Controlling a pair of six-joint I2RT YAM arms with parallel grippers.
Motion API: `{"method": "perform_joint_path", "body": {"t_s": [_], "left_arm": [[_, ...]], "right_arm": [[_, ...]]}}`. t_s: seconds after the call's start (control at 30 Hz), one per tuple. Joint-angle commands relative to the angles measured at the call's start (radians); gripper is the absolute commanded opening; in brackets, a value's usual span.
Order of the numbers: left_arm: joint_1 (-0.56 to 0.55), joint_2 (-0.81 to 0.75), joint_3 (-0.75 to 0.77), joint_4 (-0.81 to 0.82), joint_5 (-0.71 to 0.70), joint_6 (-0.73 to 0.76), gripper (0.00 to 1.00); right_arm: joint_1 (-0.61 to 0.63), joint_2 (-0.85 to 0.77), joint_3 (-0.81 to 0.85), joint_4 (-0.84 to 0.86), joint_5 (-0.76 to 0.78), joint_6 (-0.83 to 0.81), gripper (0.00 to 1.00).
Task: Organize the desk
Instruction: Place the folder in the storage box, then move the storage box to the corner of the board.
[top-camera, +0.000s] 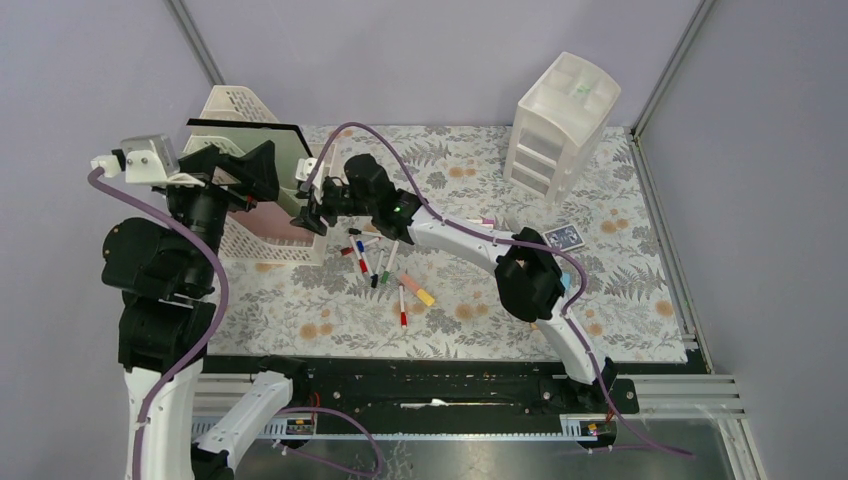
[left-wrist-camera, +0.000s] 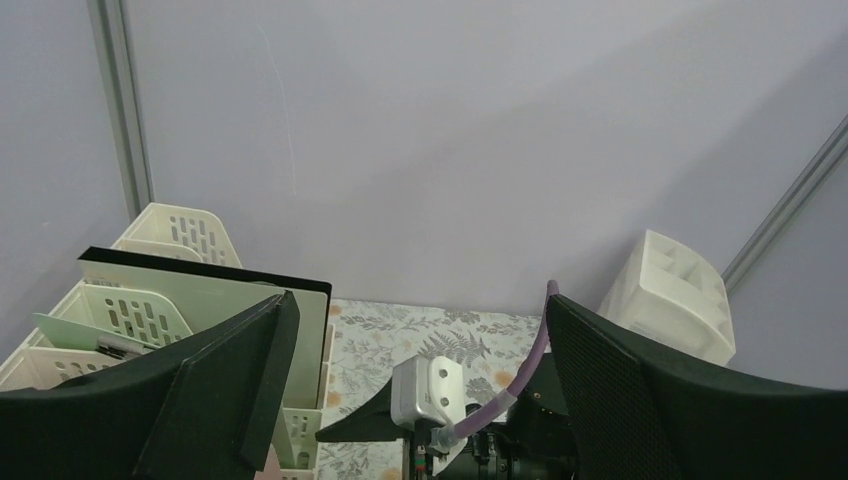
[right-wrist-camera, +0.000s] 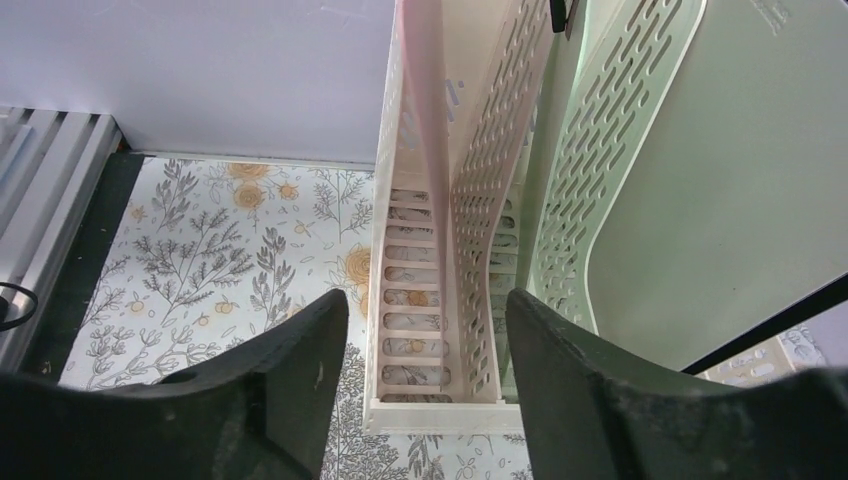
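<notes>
The desk (top-camera: 480, 312), under its fern-and-flower cloth, holds a cream lattice file rack (top-camera: 235, 105) at the back left. A pale green, black-edged folder (top-camera: 285, 150) and a pink folder (top-camera: 265, 222) stand in the rack. My right gripper (top-camera: 310, 208) hovers at the rack's right end. In the right wrist view the right gripper (right-wrist-camera: 425, 300) is open with nothing between its fingers, over the end of a rack slot (right-wrist-camera: 440, 400) beside the pink folder (right-wrist-camera: 425, 90). My left gripper (top-camera: 260, 175) is raised above the rack. The left wrist view shows the left gripper (left-wrist-camera: 420, 310) wide open and holding nothing.
Several loose markers (top-camera: 385, 262) lie mid-desk just right of the rack, with an orange-tipped one (top-camera: 425, 296) nearer the front. A blue card deck (top-camera: 565, 237) lies right of the right arm. A white drawer unit (top-camera: 560, 120) stands at the back right. Metal rails frame the desk.
</notes>
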Motion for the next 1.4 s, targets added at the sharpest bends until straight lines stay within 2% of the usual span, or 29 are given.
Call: {"method": "perform_joint_path", "body": {"t_s": [0.0, 0.2, 0.4, 0.77, 1.0, 1.23, 1.37], "left_arm": [[0.004, -0.014, -0.016, 0.062, 0.032, -0.036, 0.99], [0.004, -0.006, -0.05, 0.096, 0.097, -0.099, 0.99], [0.004, 0.02, -0.125, 0.167, 0.233, -0.203, 0.99], [0.004, 0.11, -0.236, 0.309, 0.368, -0.411, 0.99], [0.004, 0.196, -0.315, 0.398, 0.467, -0.585, 0.99], [-0.007, 0.31, -0.313, 0.409, 0.564, -0.663, 0.99], [-0.052, 0.353, -0.315, 0.409, 0.556, -0.644, 0.99]], "right_arm": [[0.003, -0.081, 0.002, 0.017, -0.018, 0.031, 0.7], [-0.07, -0.235, -0.075, -0.087, -0.161, 0.136, 0.85], [-0.154, -0.405, -0.181, -0.325, -0.228, 0.033, 0.99], [-0.365, -0.677, -0.398, -0.582, -0.219, -0.118, 1.0], [-0.591, -0.822, -0.473, -0.693, -0.225, -0.15, 1.0], [-0.799, -0.865, -0.471, -0.759, -0.181, -0.095, 1.0], [-0.909, -0.831, -0.428, -0.774, -0.097, -0.099, 1.0]]}}
